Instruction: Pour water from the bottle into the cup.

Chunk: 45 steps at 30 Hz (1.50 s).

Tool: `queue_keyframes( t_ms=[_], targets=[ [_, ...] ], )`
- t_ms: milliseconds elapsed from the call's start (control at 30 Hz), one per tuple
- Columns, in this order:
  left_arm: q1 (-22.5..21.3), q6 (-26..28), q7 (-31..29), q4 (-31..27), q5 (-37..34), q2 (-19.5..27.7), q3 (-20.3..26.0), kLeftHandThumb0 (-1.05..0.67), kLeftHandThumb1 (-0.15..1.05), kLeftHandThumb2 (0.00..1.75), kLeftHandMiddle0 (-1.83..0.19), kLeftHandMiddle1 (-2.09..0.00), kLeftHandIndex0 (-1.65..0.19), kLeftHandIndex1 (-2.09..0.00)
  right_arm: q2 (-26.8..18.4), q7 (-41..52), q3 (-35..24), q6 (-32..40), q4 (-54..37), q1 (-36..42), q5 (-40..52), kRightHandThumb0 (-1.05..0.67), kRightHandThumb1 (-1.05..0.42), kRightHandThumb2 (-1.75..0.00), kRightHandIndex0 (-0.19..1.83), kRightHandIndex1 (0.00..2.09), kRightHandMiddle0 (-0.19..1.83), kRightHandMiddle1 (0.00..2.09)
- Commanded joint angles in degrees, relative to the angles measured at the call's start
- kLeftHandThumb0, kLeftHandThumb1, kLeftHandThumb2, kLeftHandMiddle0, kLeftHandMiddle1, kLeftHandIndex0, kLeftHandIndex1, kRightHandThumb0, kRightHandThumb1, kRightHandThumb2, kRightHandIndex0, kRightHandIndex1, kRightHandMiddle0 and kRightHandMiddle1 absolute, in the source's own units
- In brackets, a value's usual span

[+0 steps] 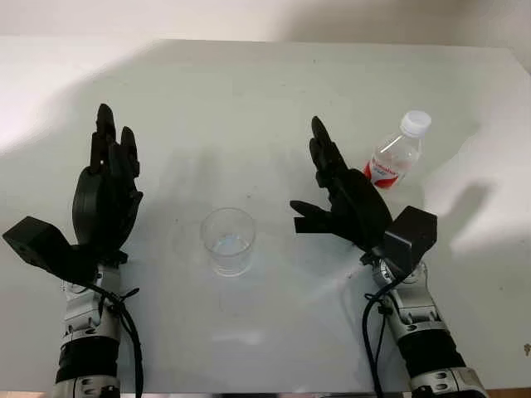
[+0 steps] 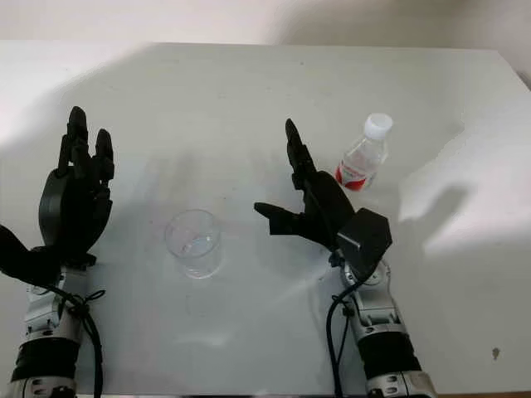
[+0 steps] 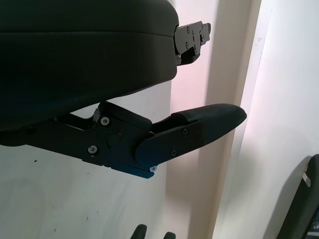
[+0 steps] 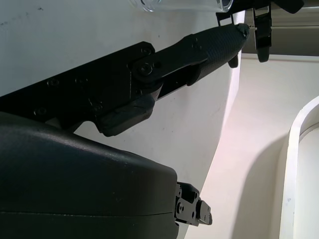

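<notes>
Table (image 1: 265,91): pale, matt white top, running wall to wall in your head view; faint scuffs, broad soft shadows across the 10 and 2 o'clock areas. A light wall closes the far edge at 12 o'clock.

Right hand (image 1: 344,199): at about 4 o'clock from centre, raised over the table, released and holding nothing. You have it just left of the bottle, palm turned toward the cup side, which reads as a staging pose for a grasp not yet begun.

Left hand (image 1: 106,186): at 9 o'clock, upright, released and empty, well apart from the cup; likely parked clear of the pour path.

Bottle (image 1: 398,153): at 2 o'clock, small clear plastic with white cap on and a red label, just to the right of your right hand (image 1: 319,133) and not touching it. It appears tilted, though you cannot tell how it rests.

Cup (image 1: 227,240): clear, upright, near centre toward 6 o'clock, between the hands, open mouth up to receive.
</notes>
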Motion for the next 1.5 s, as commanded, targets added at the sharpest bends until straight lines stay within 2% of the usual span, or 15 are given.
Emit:
queue_keyframes(
  t_ms=[0,333,567,1000,1200,1300,1400,1467],
  targets=[
    [0.4,-0.5,-0.2,-0.7,0.3,0.6,0.0,-0.68,1.05,0.74,0.19,0.00,0.19,0.00,0.5,0.1,0.1,0.1,-0.1,-0.5,0.3,-0.98,-0.96,-0.05,-0.19,0.00,-0.19,0.00],
    [-1.3,-0.8,-0.6,1.5,0.3,0.5,0.0,-0.68,1.05,0.74,0.19,0.00,0.19,0.00,0.2,1.6,0.3,0.3,1.7,-1.8,0.5,-1.00,-0.96,-0.06,-0.19,0.00,-0.19,0.00],
    [-1.9,-1.8,-0.2,2.9,0.1,-0.2,0.0,-0.70,1.05,0.72,0.19,0.00,0.19,0.00,-1.7,6.4,-0.7,2.4,-5.1,-2.6,4.3,-0.98,-0.97,-0.05,-0.19,0.00,-0.19,0.00],
    [-2.9,-2.0,0.8,4.0,0.4,-0.9,-0.7,-0.71,1.05,0.72,0.19,0.00,0.19,0.00,-6.6,14.1,-6.2,0.9,-20.0,-4.3,15.3,-0.95,-0.97,-0.05,-0.19,0.00,-0.19,0.00],
    [-4.8,-3.4,0.7,7.0,0.8,-1.2,-1.0,-0.71,1.05,0.71,0.19,0.00,0.19,0.00,-8.0,17.1,-9.4,0.2,-18.6,-9.5,20.0,-0.89,-0.93,-0.04,-0.19,0.00,-0.19,0.00],
    [-5.8,-4.4,0.5,8.7,1.1,-1.3,-1.1,-0.72,1.05,0.72,0.19,0.00,0.19,0.00,-8.7,18.2,-10.8,3.4,-19.4,-11.5,23.9,-0.91,-0.95,-0.06,-0.19,0.00,-0.19,0.00],
    [-6.7,-5.2,0.1,10.4,1.0,-1.4,-1.1,-0.72,1.05,0.72,0.19,0.00,0.19,0.00,-9.7,19.8,-12.4,5.8,-19.8,-13.8,27.5,-1.00,-0.99,-0.07,-0.19,0.00,-0.19,0.00],
    [-7.2,-5.3,0.1,11.0,1.1,-1.4,-1.1,-0.73,1.05,0.72,0.19,0.00,0.19,0.00,-10.3,20.7,-14.1,9.1,-20.3,-15.2,31.8,-0.98,-1.01,-0.07,-0.19,0.00,-0.19,0.00]
  ],
)
